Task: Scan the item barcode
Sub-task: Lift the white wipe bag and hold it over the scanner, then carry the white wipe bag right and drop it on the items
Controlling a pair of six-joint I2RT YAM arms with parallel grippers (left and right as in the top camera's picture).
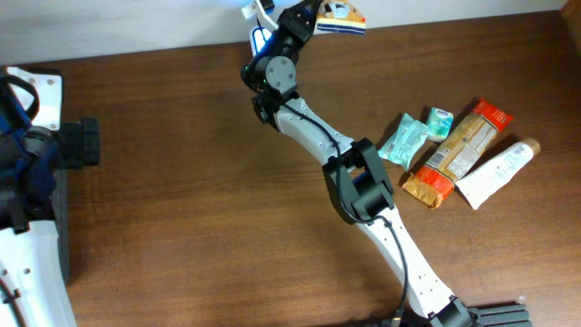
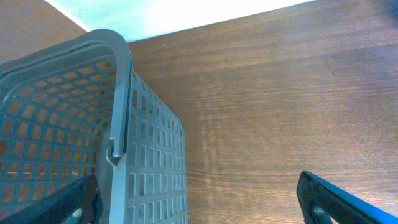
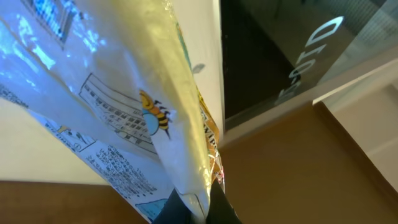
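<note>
Looking at the item first, we find a shiny printed packet (image 1: 338,16) at the top edge of the overhead frame, just right of centre, where the wooden table (image 1: 182,209) meets the pale wall. The right gripper (image 1: 304,20) is clenched on one end of it. In the right wrist view the packet (image 3: 124,93) fills the left half of the frame, showing a small bee drawing and blocks of fine print, with its lower edge pinched between the dark fingers (image 3: 186,211) at the bottom centre. At the overhead's right we see two teal packets (image 1: 404,138), an orange bar wrapper (image 1: 458,150) and a white tube (image 1: 497,171) lying close together. The left gripper (image 2: 199,205) is released, its fingers wide apart, beside a grey basket (image 2: 149,155) at the left of its wrist view.
</note>
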